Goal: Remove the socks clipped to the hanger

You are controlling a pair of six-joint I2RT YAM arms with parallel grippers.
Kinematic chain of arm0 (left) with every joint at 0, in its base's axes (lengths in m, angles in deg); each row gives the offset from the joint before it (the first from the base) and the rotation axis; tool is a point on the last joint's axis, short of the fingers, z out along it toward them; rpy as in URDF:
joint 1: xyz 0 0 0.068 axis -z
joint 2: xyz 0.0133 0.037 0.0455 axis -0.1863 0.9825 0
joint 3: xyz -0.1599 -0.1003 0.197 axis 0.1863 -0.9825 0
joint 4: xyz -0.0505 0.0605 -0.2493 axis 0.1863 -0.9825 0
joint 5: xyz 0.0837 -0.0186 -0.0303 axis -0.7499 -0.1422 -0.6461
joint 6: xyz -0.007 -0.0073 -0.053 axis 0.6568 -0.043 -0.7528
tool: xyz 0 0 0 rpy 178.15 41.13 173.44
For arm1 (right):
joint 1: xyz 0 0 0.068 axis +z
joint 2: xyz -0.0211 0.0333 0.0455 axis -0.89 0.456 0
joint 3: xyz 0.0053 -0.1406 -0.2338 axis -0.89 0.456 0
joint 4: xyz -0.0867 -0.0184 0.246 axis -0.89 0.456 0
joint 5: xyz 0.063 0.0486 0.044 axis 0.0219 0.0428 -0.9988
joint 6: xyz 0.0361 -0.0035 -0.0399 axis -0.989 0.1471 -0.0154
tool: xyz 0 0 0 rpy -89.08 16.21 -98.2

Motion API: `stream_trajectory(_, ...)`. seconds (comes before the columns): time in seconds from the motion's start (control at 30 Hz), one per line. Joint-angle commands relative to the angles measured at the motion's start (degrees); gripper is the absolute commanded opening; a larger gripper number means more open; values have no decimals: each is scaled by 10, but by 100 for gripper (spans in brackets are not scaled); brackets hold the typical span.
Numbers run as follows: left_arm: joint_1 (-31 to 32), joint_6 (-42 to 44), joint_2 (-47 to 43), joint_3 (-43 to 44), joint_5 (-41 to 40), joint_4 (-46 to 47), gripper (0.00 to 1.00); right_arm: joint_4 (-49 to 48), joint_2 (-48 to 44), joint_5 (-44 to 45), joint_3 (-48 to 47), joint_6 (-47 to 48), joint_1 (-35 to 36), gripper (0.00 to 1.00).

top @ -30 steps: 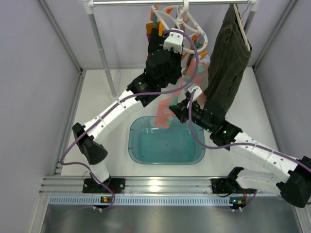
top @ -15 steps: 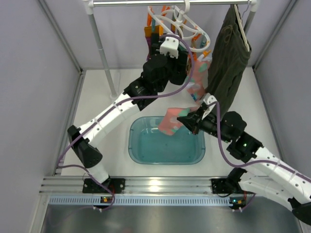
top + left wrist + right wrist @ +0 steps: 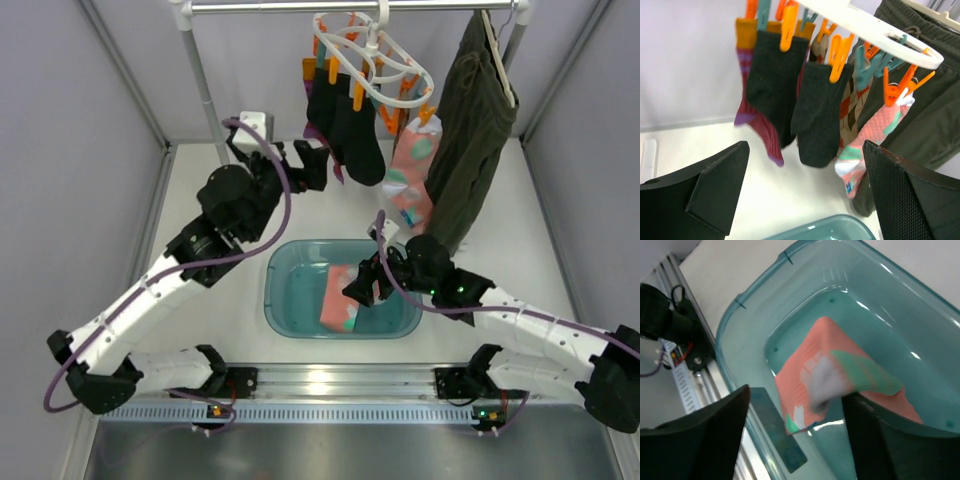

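Your right pincer (image 3: pixel 365 283) hangs over the teal basin (image 3: pixel 290 300) with its jaws parted and nothing between them. Just below its fingers, a pink sock (image 3: pixel 840 375) lies loose on the basin floor. It is a soft knit with mint and white patches, folded on itself, and its long axis runs from the near rim up towards the pincer. I cannot tell whether its edge touches one finger.

Your left pincer (image 3: pixel 312 167) is spread wide and empty, with both black fingers clear of any cloth. Straight ahead of it and higher up is the hanger (image 3: pixel 865 22), a white looped plastic ring with orange and teal clips. The socks under it all hang lengthwise, cuffs up and toes down. Nearest the pincer's left finger is a maroon striped sock (image 3: pixel 747 107) with an orange cuff. Two plain black socks (image 3: pixel 775 85) hang dead ahead, with a brown-and-orange argyle one (image 3: pixel 847 115) behind them. Towards the right finger is another pink sock (image 3: pixel 865 145), waffle-textured with a mint patch above the toe. Beyond that hangs a dark olive garment (image 3: pixel 470 120).
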Motion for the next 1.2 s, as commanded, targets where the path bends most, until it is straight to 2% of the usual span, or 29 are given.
stream_trajectory(0.0,0,-44,-65,-56,-3,-5,99,-35,6,10,-17,-22,11,78)
stream_trajectory(0.03,0,-53,-80,-70,1,-12,99,-25,-7,33,-20,-20,12,86)
stream_trajectory(0.07,0,-58,-108,-95,15,-20,99,-15,-17,42,-27,-14,11,99)
stream_trajectory(0.2,0,-79,-181,-158,69,-41,98,73,-79,110,-66,17,10,99)
stream_trajectory(0.23,0,-90,-195,-170,86,-41,99,86,-96,157,-76,25,10,99)
stream_trajectory(0.33,0,-112,-250,-215,140,-42,99,126,-105,281,-112,53,-2,100)
stream_trajectory(0.4,0,-119,-269,-226,168,-55,99,128,-90,302,-137,72,-31,99)
stream_trajectory(0.47,0,-121,-286,-234,174,-70,98,110,-72,280,-150,76,-71,99)
stream_trajectory(0.5,0,-120,-291,-234,173,-80,98,94,-64,265,-150,83,-120,99)
stream_trajectory(0.57,0,-120,-303,-234,170,-108,99,22,-46,202,-130,113,-184,99)
stream_trajectory(0.67,0,-115,-319,-237,178,-136,99,-35,-8,124,-141,133,-239,99)
stream_trajectory(0.73,0,-111,-325,-239,191,-145,99,-51,32,69,-151,146,-262,99)
stream_trajectory(0.9,0,-105,-325,-245,257,-149,99,-175,123,-62,-159,159,-303,99)
stream_trajectory(0.97,0,-104,-321,-244,290,-149,98,-214,147,-76,-159,156,-304,99)
stream_trajectory(1.03,0,-104,-320,-237,302,-148,99,-269,178,-112,-159,154,-305,91)
stream_trajectory(1.07,0,-105,-320,-234,305,-149,98,-282,187,-129,-164,144,-304,70)
stream_trajectory(1.1,0,-107,-320,-226,303,-149,98,-298,200,-153,-167,139,-303,59)
stream_trajectory(1.13,0,-108,-319,-220,299,-148,99,-304,203,-157,-168,133,-302,44)
stream_trajectory(1.17,0,-109,-316,-216,292,-148,99,-309,204,-151,-164,127,-293,4)
